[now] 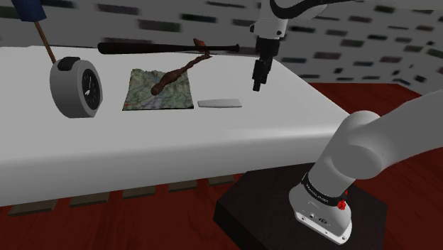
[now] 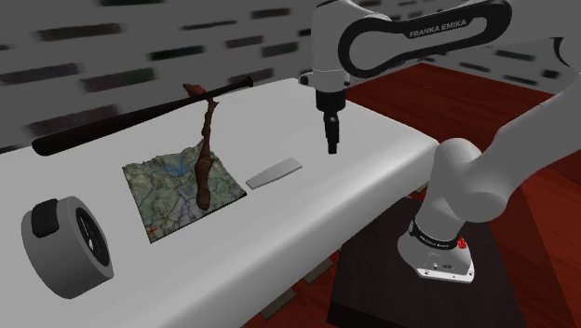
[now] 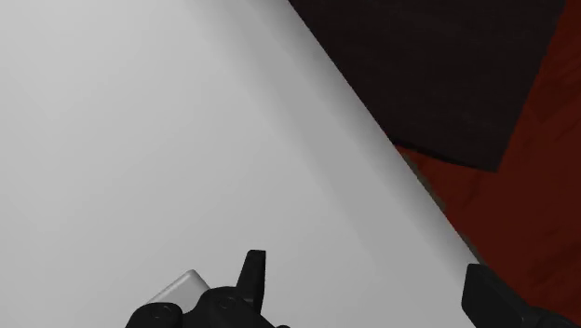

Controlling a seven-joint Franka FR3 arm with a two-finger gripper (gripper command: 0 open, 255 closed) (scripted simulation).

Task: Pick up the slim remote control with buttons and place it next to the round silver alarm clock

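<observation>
Gripper was open: in the wrist view the fingers stood wide apart with only bare table between them. It hung over the table and held nothing.

Remote lay flat on the table just beside the map, on the shoulder view's right of it. The gripper was off to the right of the remote, not over it. Clock stood on edge on the far side of the map, well apart from the remote.

Handling, my guess:
- The remote is light, stiff and very thin, so there is little edge to bite.
- It looked smooth, so it may slip or skate if a finger nudges it.
- Best to grab it across the narrow width at mid-length, with the fingers dropped almost to the table.
- It's not fragile, so a firm squeeze should be fine.

Hard to read:
- The remote rendered as a plain grey slab, with no buttons visible.
- Its thickness couldn't be judged.
- In the wrist view only one corner of the remote peeked past the gripper body.
- One finger was cut off by the frame edge.
- Gripper height above the table was unclear.
- A stick lay across the map, and a bat lay behind it. Neither touched the remote.
</observation>
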